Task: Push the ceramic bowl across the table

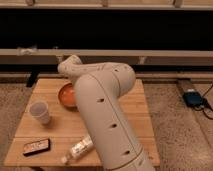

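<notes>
Risks first, left to right. The white cup [40, 111] stands upright on the surface [135, 117], left of the ceramic bowl [66, 95] and nearer the camera, near it but apart. If the push veers that way, the bowl likely clips the cup and tips it. A dark flat device [36, 146] lies well toward the camera from the bowl, further left. It is low risk unless the bowl slides a long way.

The ceramic bowl itself is orange and upright, toward the back left of the surface. Its right side is hidden by the arm [102, 110]. The back edge of the surface is not far behind the bowl (left edge is a bit further off), so an overlong push either way probably sends it to the floor, where ceramic would break. Contact high on the rim could tip or spin the bowl instead of sliding it, and being glazed it may skid off sideways.

A small bottle [79, 148] lies on its side toward the camera from the bowl, and as seen it sits right against the arm's lower link. A swing of the arm could roll it off the front edge. Right of the bowl the surface has room, so that is probably the safest direction to push.

The gripper is hidden behind the arm's bulk, judged to be just right of the bowl, at or close to its hidden side. Jaws: open, cannot tell whether they touch the bowl. Nothing is seen held.
</notes>
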`<action>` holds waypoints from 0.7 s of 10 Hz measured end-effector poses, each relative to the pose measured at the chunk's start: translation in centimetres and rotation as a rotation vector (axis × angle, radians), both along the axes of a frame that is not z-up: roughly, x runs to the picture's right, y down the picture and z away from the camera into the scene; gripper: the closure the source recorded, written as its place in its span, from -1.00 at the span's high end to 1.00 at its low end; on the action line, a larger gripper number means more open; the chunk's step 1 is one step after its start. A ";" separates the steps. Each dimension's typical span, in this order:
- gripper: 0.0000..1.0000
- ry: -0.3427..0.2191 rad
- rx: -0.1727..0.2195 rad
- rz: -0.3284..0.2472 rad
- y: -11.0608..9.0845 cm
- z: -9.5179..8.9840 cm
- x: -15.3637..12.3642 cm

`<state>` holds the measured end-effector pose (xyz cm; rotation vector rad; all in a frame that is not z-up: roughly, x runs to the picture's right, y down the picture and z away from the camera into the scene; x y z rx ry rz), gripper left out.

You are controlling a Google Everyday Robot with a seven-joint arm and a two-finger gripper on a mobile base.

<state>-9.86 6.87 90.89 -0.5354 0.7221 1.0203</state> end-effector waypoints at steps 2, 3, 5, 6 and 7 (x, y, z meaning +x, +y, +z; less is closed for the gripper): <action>0.60 0.022 -0.012 0.005 0.6 -1.2 1.3; 0.60 0.030 -0.015 0.009 0.7 -1.7 1.8; 0.60 0.050 -0.035 0.023 1.4 -2.9 3.2; 0.60 0.059 -0.047 0.028 1.8 -3.3 3.8; 0.60 0.071 -0.056 0.030 2.2 -3.6 4.4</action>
